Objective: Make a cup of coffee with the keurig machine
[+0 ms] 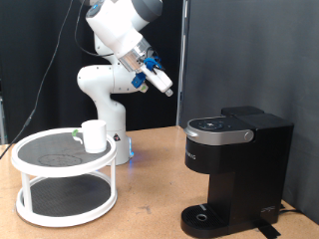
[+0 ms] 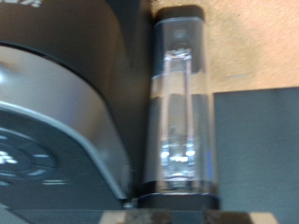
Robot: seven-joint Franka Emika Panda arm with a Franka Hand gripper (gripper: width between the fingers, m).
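Black curtain backdrop, wooden bench (image 1: 150,164) in front of it. Keurig machine (image 1: 237,169) sits on the bench at the exterior view's right: black, lid down, silver-rimmed top with buttons, round drip tray (image 1: 204,214) at its base with nothing on it. At the exterior view's left stands a white two-tier round rack (image 1: 65,179) with dark mesh shelves; the cup (image 1: 95,135), a white mug, sits on the upper shelf near that shelf's right edge, well apart from the machine. The cup's handle has green marking (image 1: 76,132). White Panda arm base is behind the rack; a blue glow shows on the bench near the base. End effector (image 1: 158,82) is raised high, above and between the rack and the machine, angled down toward the exterior view's right, blue parts visible near the fingers. It touches nothing; nothing is visible between the fingers in the exterior view, and how far open they are can't be told at this size. Wrist view shows the fingertips at its bottom edge and a blurred close look at the machine's dark curved top with silver rim (image 2: 65,140) and its clear water tank (image 2: 179,107) with black caps, bench surface beyond.
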